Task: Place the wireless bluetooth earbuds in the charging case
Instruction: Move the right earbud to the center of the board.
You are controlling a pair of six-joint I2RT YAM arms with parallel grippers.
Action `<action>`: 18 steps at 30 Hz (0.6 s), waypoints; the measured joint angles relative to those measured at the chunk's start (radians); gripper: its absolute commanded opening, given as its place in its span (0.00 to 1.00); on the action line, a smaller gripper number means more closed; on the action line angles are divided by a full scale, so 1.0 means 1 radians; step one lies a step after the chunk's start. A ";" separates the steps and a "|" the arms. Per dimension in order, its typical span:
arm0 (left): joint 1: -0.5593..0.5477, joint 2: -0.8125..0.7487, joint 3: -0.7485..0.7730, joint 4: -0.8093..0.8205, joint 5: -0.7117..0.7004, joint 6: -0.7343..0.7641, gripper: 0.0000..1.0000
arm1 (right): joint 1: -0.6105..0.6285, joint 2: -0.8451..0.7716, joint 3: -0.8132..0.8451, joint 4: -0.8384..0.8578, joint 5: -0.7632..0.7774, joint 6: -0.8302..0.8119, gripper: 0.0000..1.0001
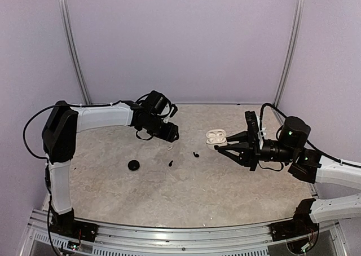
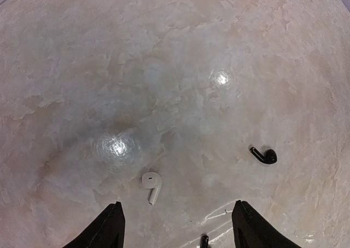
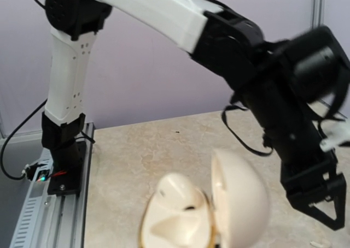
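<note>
A white earbud (image 2: 152, 185) lies on the table just ahead of my left gripper (image 2: 180, 226), which is open and empty above it. A black earbud (image 2: 264, 155) lies to the right, and the tip of another black earbud (image 2: 204, 241) shows between the fingers. In the top view both black earbuds (image 1: 171, 163) (image 1: 196, 153) lie mid-table. The white charging case (image 3: 202, 210) is open, blurred and close under the right wrist camera, hiding the fingers. In the top view my right gripper (image 1: 217, 146) meets the near edge of the white case (image 1: 216, 136). The second white earbud is not visible.
A small black round case (image 1: 134, 165) sits on the table to the left of the earbuds. The left arm (image 1: 107, 118) reaches across the back left. The left arm and its gripper (image 3: 311, 199) fill the right wrist view beyond the white case.
</note>
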 measured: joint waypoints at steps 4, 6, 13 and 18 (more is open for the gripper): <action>0.012 0.089 0.082 -0.058 -0.008 0.016 0.63 | 0.000 0.000 0.000 -0.002 0.000 0.000 0.00; 0.015 0.123 0.106 -0.080 -0.009 0.023 0.60 | -0.001 0.001 0.000 -0.002 0.000 0.000 0.00; 0.018 0.202 0.161 -0.131 -0.011 0.041 0.54 | -0.004 0.013 0.000 -0.002 -0.002 0.003 0.00; 0.018 0.248 0.204 -0.146 -0.011 0.053 0.45 | -0.005 0.015 0.000 -0.002 -0.003 0.006 0.00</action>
